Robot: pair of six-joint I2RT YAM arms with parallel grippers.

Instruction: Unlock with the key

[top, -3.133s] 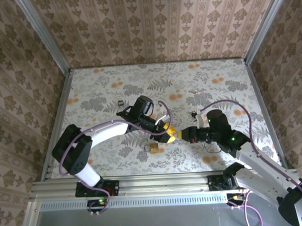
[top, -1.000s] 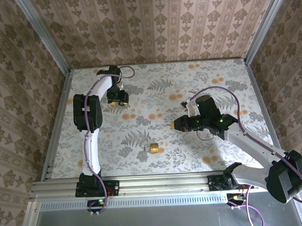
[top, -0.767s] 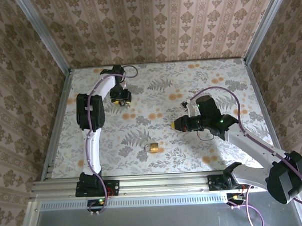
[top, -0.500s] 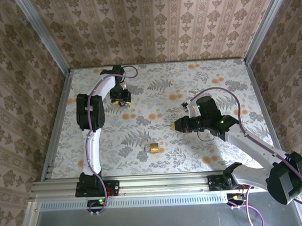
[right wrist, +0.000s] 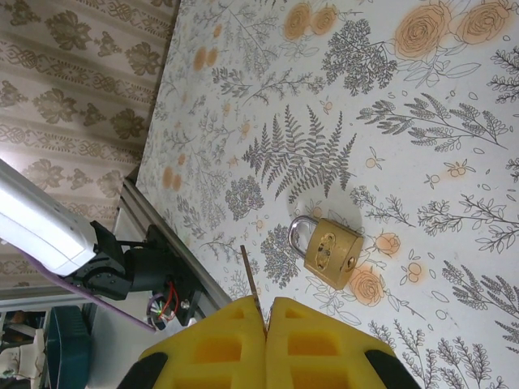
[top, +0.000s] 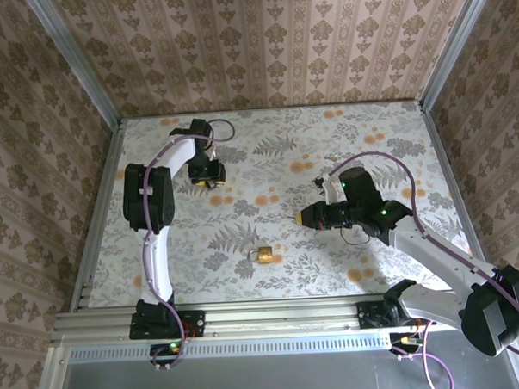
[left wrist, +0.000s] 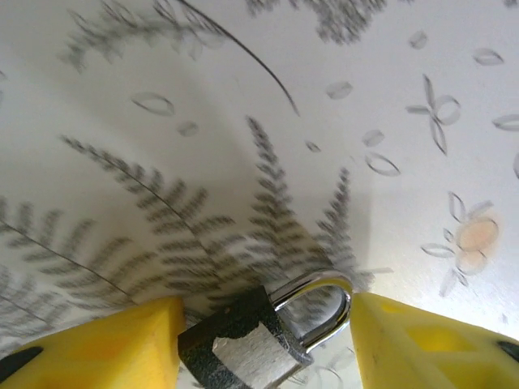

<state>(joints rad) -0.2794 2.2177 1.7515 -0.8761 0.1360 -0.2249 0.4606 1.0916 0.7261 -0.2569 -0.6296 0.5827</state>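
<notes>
In the right wrist view, my right gripper (right wrist: 265,312) is shut on the key (right wrist: 250,279), whose thin dark blade sticks out past the yellow fingertips. The brass padlock (right wrist: 328,251) lies flat on the floral table a short way beyond the blade, untouched. From above, that padlock (top: 263,255) sits near the front middle, with my right gripper (top: 300,217) hovering up and to its right. My left gripper (top: 210,181) reaches to the far left. Its yellow fingers (left wrist: 122,344) flank and touch a small dark-grey and silver padlock (left wrist: 243,344) lying on the table.
Patterned walls enclose the floral table (top: 266,151) on three sides. An aluminium rail (top: 273,314) with both arm bases runs along the near edge. The left arm (top: 153,225) stretches up the table's left side.
The left gripper has shifted far left and toward the back, and its jaws have narrowed around the small dark padlock. The right gripper, with the key, has barely moved.
</notes>
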